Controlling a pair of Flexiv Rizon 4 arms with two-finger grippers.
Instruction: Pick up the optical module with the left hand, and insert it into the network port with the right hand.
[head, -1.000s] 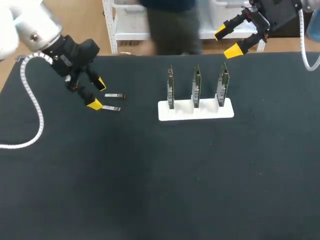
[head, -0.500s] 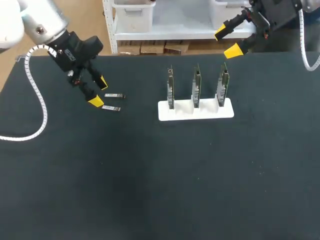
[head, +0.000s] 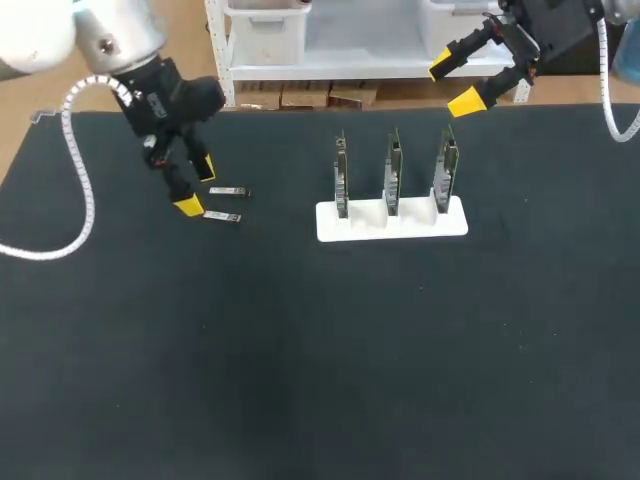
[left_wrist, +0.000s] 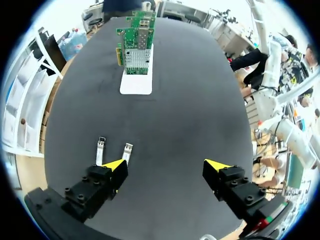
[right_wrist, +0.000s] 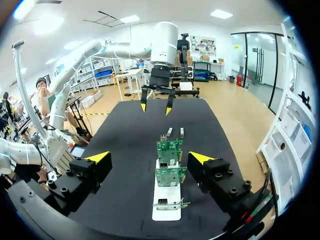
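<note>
L tool (head: 197, 187) is wide open and holds nothing. It hangs low over the worktop (head: 300, 360), one yellow tip just beside the near module (head: 222, 216); can't tell if they touch. R tool (head: 453, 85) is also wide open and empty, up at the worktop's far edge behind the rack. Near module & far module (head: 229, 191) are slim silver bars, flat on the worktop, roughly parallel, slightly apart. In L wrist view both lie ahead of one finger, not between the pair. Well apart from them is a white rack (head: 392, 222) w/ three green network cards (head: 392, 170) upright in a row.
</note>
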